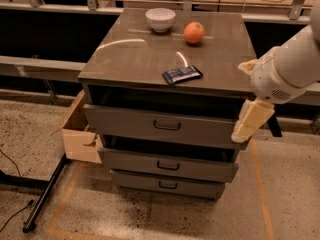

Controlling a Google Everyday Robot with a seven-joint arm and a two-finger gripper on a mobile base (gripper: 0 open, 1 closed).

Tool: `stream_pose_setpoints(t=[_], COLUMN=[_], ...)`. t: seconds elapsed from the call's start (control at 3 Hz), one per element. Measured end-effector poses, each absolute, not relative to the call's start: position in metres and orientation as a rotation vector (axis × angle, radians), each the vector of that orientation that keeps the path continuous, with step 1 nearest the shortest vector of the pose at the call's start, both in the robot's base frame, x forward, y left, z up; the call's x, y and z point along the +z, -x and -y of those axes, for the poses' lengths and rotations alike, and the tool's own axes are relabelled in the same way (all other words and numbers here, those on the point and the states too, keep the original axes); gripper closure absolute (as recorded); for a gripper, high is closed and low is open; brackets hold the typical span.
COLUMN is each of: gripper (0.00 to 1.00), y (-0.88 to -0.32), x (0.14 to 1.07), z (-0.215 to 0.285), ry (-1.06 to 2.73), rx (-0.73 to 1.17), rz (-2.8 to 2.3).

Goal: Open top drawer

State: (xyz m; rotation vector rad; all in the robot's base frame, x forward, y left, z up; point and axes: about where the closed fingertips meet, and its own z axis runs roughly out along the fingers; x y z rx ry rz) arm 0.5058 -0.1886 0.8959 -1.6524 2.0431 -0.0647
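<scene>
The top drawer is the wide grey-brown front just under the cabinet top, with a small dark loop handle at its centre. A dark gap shows above its front panel. My gripper hangs cream-coloured from the white arm at the right. It sits at the drawer's right end, by the cabinet's front right corner, well right of the handle.
On the cabinet top are a white bowl, an orange and a dark packet. Two shallower drawers lie below. A cardboard box and a black pole are at the left.
</scene>
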Motion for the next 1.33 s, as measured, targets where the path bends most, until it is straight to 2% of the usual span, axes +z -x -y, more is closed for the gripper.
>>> stream_pose_setpoints(t=[0.67,1.33], gripper=[0.0,0.0], y=[-0.537,-0.536], x=[0.816,0.802], z=[0.183,0.188], ry=[1.69,1.675], rx=[0.007,0.008], rz=[-2.102,-2.133])
